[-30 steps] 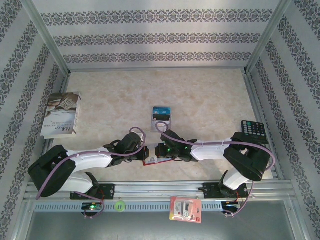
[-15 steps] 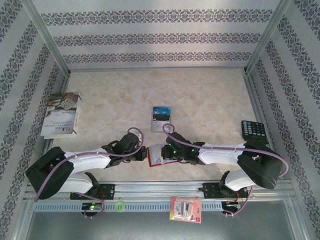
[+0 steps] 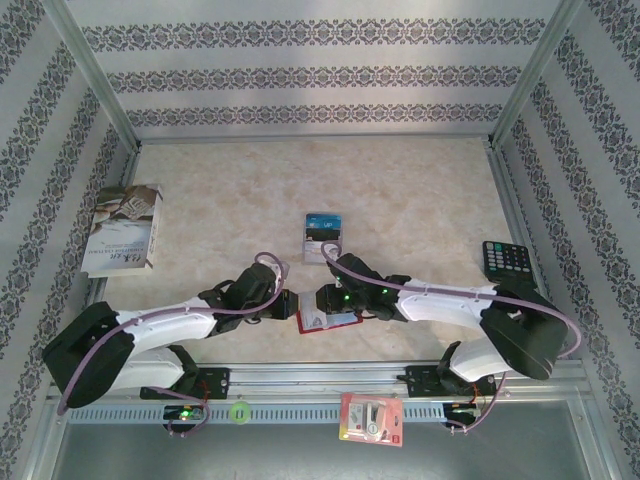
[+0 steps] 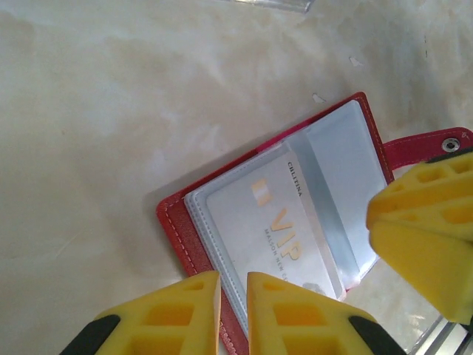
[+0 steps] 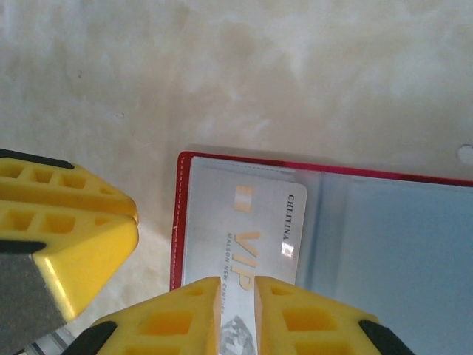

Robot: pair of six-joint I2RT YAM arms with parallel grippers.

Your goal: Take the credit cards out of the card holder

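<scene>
top view: the card holder (image 3: pixel 328 320) lies open by the table's (image 3: pixel 420 200) near edge, between the left gripper (image 3: pixel 292 305) and right gripper (image 3: pixel 318 300). book (image 3: pixel 122 228) left, calculator (image 3: pixel 507 260) right, clear stand (image 3: pixel 323 232) behind, bare table beyond.
left wrist: the left gripper (image 4: pixel 233 310) has its fingers nearly together over the holder's red edge (image 4: pixel 174 222); i cannot tell if they grip. the credit card (image 4: pixel 273 222) reads "vip".
right wrist: the right gripper (image 5: pixel 236 314) shows a slit above that card (image 5: pixel 244 222); grip unclear.

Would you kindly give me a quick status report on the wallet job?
Left gripper and right gripper nearly closed at open red leather-like card holder; grip unclear. White VIP card in its clear sleeve. Nothing blocking.
</scene>
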